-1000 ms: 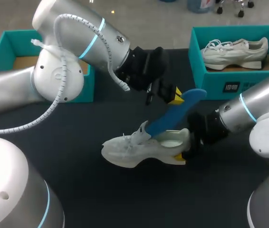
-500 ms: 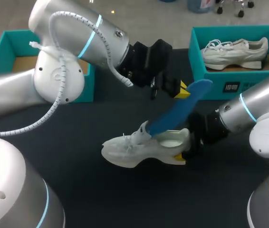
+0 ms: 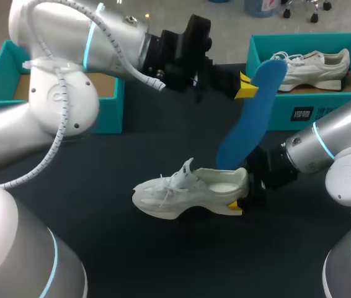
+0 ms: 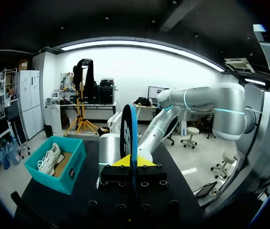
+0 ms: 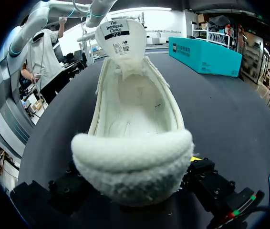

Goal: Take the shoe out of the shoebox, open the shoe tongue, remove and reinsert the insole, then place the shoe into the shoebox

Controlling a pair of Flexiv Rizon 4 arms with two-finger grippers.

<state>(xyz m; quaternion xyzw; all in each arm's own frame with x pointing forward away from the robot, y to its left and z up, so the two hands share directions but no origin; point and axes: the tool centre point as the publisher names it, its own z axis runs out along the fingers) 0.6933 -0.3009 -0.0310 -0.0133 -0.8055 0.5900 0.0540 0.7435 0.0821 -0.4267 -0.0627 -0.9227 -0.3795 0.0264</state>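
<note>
Left gripper (image 3: 245,87): clenched on the blue insole (image 3: 248,121), both yellow tips pinched against its two faces near the upper end, held high over the far middle of the table (image 3: 132,248); in the left wrist view, seen edge-on as a thin blade rising straight up from between the tips. Insole long axis: steep, upper end leaning far and right in front of the right shoebox (image 3: 315,112), lower end hanging just above the heel opening of the white shoe (image 3: 185,195); contact between the two not discernible. Right gripper (image 3: 240,194): grasping the shoe by its heel from the right, one yellow tip pressed on the near side of the heel, the other finger hidden behind it in the head view; in the right wrist view, padded heel collar wedged between the fingers. Shoe: near the middle of the table, sole down, long axis left to right, toe pointing left, heel right. Tongue (image 5: 119,33): pulled up and forward, inside of the shoe open and pale, no blue within. Left shoebox (image 3: 108,115): far left, teal. Right shoebox: far right, teal, with a second white shoe (image 3: 306,68) lying inside.
</note>
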